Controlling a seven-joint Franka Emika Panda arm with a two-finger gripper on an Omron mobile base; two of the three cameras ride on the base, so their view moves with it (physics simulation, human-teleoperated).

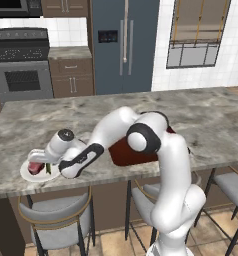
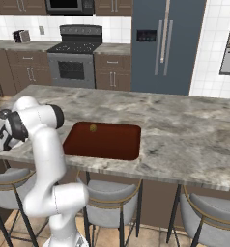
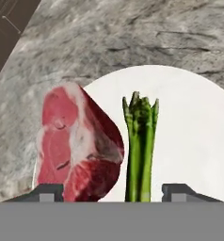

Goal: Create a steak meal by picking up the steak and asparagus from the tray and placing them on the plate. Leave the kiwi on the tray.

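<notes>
The asparagus [image 3: 141,146] is seen lying on the white plate [image 3: 194,122], its long axis running straight away from the end effector [image 3: 113,192], tips pointing to the far side of the hand view. The stalk sits between the two dark fingertips [image 3: 52,192], which stand wide apart and are closed on nothing; no contact with the stalk can be made out. Just beside it, on its left in the hand view, the steak [image 3: 76,146] is seen resting partly on the plate, its outer edge reaching over the rim toward the grey marbled counter [image 3: 132,33]. In the left base view the plate [image 1: 28,172] is found near the counter's front edge, with the steak [image 1: 35,167] on it and the end effector directly over it. The tray [image 2: 102,140] lies well apart, farther along the counter, and the kiwi [image 2: 93,128] is left on it alone. Both items are judged delivered; a straight lift upward, across the stalk's axis, without sideways sweep, is judged to be what clearing away now calls for.
</notes>
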